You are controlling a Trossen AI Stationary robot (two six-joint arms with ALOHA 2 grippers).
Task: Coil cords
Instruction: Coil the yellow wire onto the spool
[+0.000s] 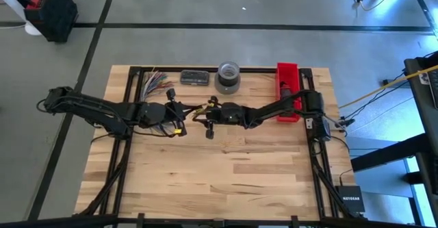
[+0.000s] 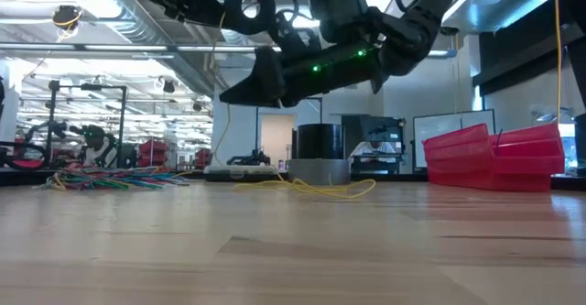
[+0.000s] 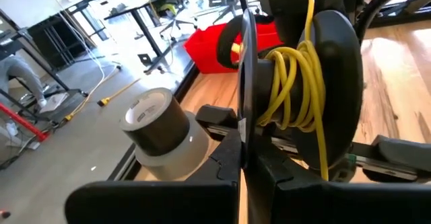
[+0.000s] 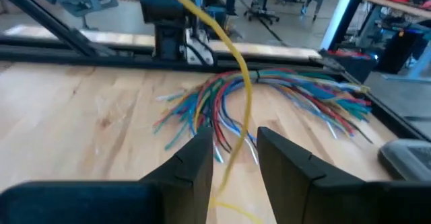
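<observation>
We see the two arms meeting above the middle of the worktop (image 1: 226, 173), toward its far edge. The left end effector (image 1: 179, 111) has its fingers pressed fully together, and a yellow cord (image 3: 296, 89) is wound in several loops around the right arm's end in front of it; we cannot tell whether the closed fingers pinch that cord. The right end effector (image 4: 234, 158) has its fingers partly apart, with the yellow cord running down through the gap between them; we cannot tell whether they press on it. In the low view both arms hang clear of the wood, and a loose length of the yellow cord lies on the worktop below them. The remaining cords (image 1: 156, 81), a fan of red, green, blue and white wires, lie at the far left corner. A grey tape roll (image 1: 228, 77) stands at the far edge, beside a flat dark device (image 1: 194, 77), and a red bin (image 1: 287, 91) sits to the far right.
</observation>
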